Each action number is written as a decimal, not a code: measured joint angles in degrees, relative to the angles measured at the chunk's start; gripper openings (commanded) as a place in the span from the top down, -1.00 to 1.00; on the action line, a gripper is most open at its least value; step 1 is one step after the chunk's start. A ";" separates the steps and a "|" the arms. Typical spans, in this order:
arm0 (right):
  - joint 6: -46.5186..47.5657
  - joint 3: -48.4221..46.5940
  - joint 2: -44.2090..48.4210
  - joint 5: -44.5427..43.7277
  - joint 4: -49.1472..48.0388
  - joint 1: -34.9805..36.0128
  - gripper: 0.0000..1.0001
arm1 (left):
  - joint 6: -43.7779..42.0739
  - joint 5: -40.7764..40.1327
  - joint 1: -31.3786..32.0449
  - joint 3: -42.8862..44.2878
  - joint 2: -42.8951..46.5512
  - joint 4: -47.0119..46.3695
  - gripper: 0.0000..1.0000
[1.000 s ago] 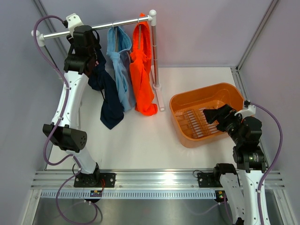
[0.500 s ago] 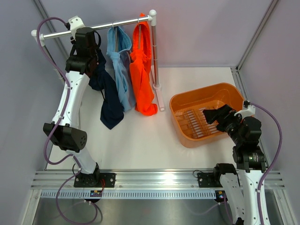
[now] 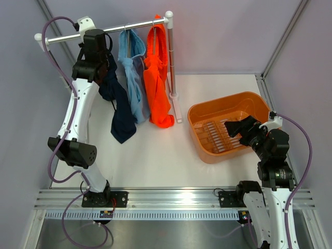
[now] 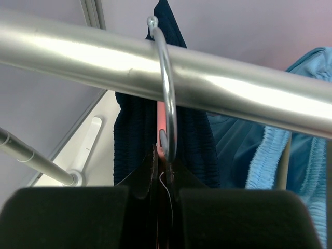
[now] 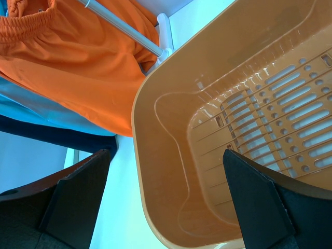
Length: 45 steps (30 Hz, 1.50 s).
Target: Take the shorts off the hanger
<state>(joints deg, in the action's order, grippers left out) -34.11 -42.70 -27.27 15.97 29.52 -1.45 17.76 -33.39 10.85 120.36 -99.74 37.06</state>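
Three pairs of shorts hang from a metal rail (image 3: 135, 24): dark navy shorts (image 3: 121, 116) at the left, light blue shorts (image 3: 133, 78) in the middle, orange shorts (image 3: 157, 83) at the right. My left gripper (image 3: 102, 66) is up at the rail, at the top of the navy pair. In the left wrist view my left gripper (image 4: 165, 174) is shut on the neck of the hanger just below its metal hook (image 4: 169, 93), which hangs over the rail (image 4: 249, 93). My right gripper (image 3: 237, 127) stands open over the basket, holding nothing.
An orange plastic basket (image 3: 201, 110) sits on the table at the right, its slotted bottom (image 5: 270, 119) under my right gripper (image 5: 166, 197). The rail's white upright post (image 3: 173, 62) stands between the shorts and the basket. Enclosure walls are close behind the rail.
My left gripper's jaws have closed onto the hanger neck, and the left wrist has edged slightly toward the rail. The right arm and the shorts have not moved.
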 measured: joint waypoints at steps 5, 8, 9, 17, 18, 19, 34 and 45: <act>0.07 0.00 -0.02 0.00 0.00 0.00 -0.99 | -1.55 0.00 0.74 2.82 0.37 1.07 1.00; 0.20 0.00 -0.02 0.02 -0.02 0.00 -0.99 | -1.84 0.17 0.87 4.26 1.53 2.14 1.00; 0.24 0.00 -0.02 0.02 -0.02 0.00 -0.99 | -1.84 0.17 0.92 4.26 2.32 2.62 1.00; 0.39 0.00 -0.09 0.26 -0.11 0.00 -0.99 | -1.03 0.42 1.40 -4.07 10.93 3.98 1.00; 0.59 0.00 -0.13 0.33 -0.11 0.00 -0.99 | -0.90 0.39 1.73 -6.16 12.17 4.15 1.00; 0.96 0.00 -0.17 0.55 -0.11 0.00 -0.99 | -0.76 0.39 2.14 -8.31 13.51 4.31 1.00; 7.41 -1.53 -9.35 12.46 -1.01 0.00 -0.93 | 3.32 0.22 10.99 -39.80 40.13 8.31 1.00; 7.43 -5.73 -16.06 18.05 -4.33 4.61 -0.87 | 11.76 3.10 27.04 -59.12 52.68 13.20 1.00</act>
<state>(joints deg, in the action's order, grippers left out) -26.68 -48.42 -43.33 34.02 25.19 3.16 29.52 -30.28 37.89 61.23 -47.07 50.26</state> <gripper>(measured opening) 0.938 0.035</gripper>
